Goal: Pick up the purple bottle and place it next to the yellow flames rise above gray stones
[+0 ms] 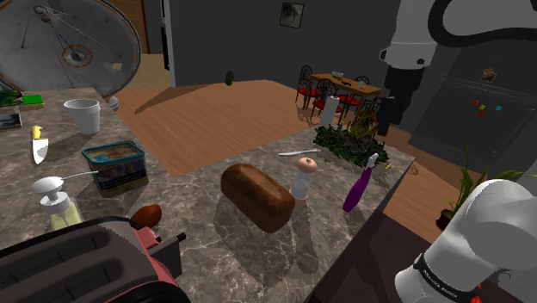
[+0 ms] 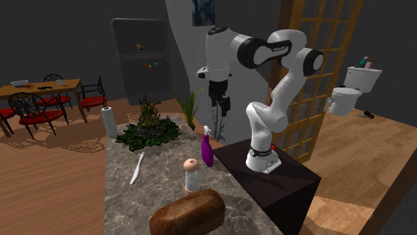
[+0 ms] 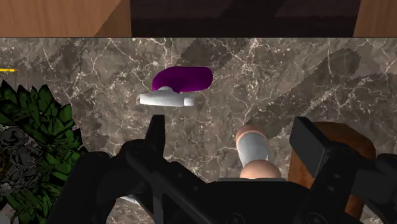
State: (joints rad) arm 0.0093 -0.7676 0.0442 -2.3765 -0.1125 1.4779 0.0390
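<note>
The hand [image 2: 218, 120] hung over the desk [image 1: 206, 250] near its edge. Its two black fingers [image 3: 156, 130] stood spread apart and clasped nothing. The purple bottle [image 3: 184, 79] stood on the marble top almost straight below the hand, and its white spray head [image 3: 167, 98] lay just beyond one fingertip in the wrist view. No finger touched it. From the second exterior view the bottle [image 2: 207, 152] sat right under the fingertips, with a gap between them and the spray head.

A small white shaker with a tan cap [image 3: 254, 153] stood lower down on the desk. Seen along the hand it fell in the gap between the fingers, but it was apart from both. A brown bread loaf [image 1: 256, 196] lay past the shaker, farther from the hand. The leafy clump [image 2: 148, 133], green with grey stones among its leaves, sat on the desk to the other side of the bottle, near the hand but not beneath it. A knife [image 2: 137, 167] lay flat beside the clump.
</note>
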